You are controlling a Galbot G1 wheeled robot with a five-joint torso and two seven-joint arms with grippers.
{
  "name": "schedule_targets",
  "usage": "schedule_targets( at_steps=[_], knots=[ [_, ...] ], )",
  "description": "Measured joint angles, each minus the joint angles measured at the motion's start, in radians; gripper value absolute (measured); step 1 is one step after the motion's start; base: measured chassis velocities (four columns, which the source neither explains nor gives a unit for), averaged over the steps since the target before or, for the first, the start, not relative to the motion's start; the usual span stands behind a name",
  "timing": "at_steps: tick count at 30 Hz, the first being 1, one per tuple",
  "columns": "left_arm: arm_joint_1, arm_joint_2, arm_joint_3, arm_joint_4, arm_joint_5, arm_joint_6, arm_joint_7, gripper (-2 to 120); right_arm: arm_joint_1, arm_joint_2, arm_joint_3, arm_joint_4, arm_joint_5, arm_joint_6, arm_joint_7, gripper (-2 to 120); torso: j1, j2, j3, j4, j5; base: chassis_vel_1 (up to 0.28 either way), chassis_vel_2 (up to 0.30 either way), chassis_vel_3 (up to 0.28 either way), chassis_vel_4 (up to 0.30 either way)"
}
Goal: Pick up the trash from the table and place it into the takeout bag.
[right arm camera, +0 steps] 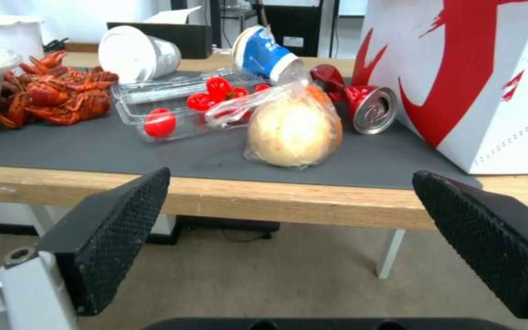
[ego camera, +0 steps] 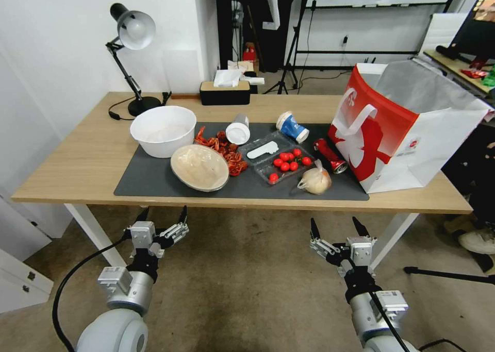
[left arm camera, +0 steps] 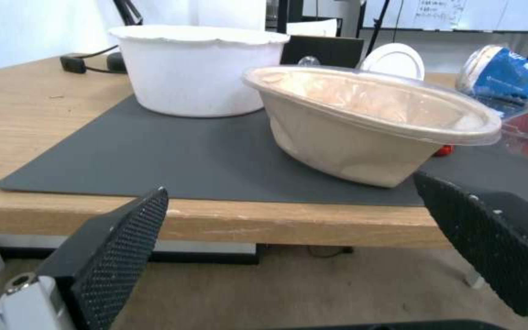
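Observation:
Trash lies on the dark mat of the table (ego camera: 77, 171): a beige bowl (ego camera: 199, 167) (left arm camera: 362, 119) near the front, a white cup (ego camera: 238, 129) (right arm camera: 134, 51) and a blue-and-white paper cup (ego camera: 293, 127) (right arm camera: 264, 52) on their sides, a red can (ego camera: 330, 155) (right arm camera: 365, 101), and a clear bag with a tan lump (ego camera: 315, 180) (right arm camera: 291, 130). At the right end stands the takeout bag (ego camera: 397, 130) (right arm camera: 478, 78), upright with its mouth open. My left gripper (ego camera: 161, 216) (left arm camera: 294, 229) and right gripper (ego camera: 336, 227) (right arm camera: 294, 229) hang open below the table's front edge, both empty.
A large white bowl (ego camera: 163, 130), red crayfish shells (ego camera: 227, 148) and a clear tray of cherry tomatoes (ego camera: 281, 161) share the mat. A desk lamp (ego camera: 131, 58) and tissue box (ego camera: 225, 89) stand at the back. A person's shoe (ego camera: 477, 238) shows on the floor at right.

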Motion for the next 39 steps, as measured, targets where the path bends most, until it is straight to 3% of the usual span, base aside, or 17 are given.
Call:
schedule_targets(
  at_steps=[11, 15, 22, 32, 39],
  knots=[
    [-0.003, -0.003, 0.001, 0.003, 0.004, 0.002, 0.004, 100, 0.021, -0.017, -0.004, 0.000, 0.026, 0.000, 0.001, 100, 0.000, 0.000, 0.000, -0.0001, 0.0000, 0.000, 0.000, 0.000, 0.000],
    [0.000, -0.003, -0.001, 0.002, 0.019, 0.019, 0.029, 100, 0.066, -0.022, -0.023, 0.032, 0.133, 0.000, 0.062, 100, 0.000, 0.000, 0.000, -0.0001, -0.0002, 0.000, 0.000, 0.000, 0.000],
    [-0.019, 0.016, 0.024, 0.019, 0.017, 0.035, 0.037, 100, 0.196, -0.053, -0.027, 0.014, 0.162, -0.002, 0.142, 100, 0.000, 0.000, 0.000, -0.0001, -0.0002, 0.000, 0.000, 0.000, 0.000],
    [-0.024, 0.028, 0.026, 0.038, 0.010, 0.041, 0.036, 100, 0.505, -0.221, -0.075, -0.247, 0.314, -0.142, 0.169, 100, 0.000, 0.000, 0.000, 0.0002, 0.0003, 0.000, 0.000, 0.000, 0.000],
    [-0.018, 0.022, 0.025, 0.036, 0.016, 0.037, 0.032, 100, 0.550, -0.252, -0.105, -0.278, 0.357, -0.280, 0.254, 100, 0.000, 0.000, 0.000, -0.0001, -0.0001, 0.000, 0.000, 0.000, 0.000]
  ],
)
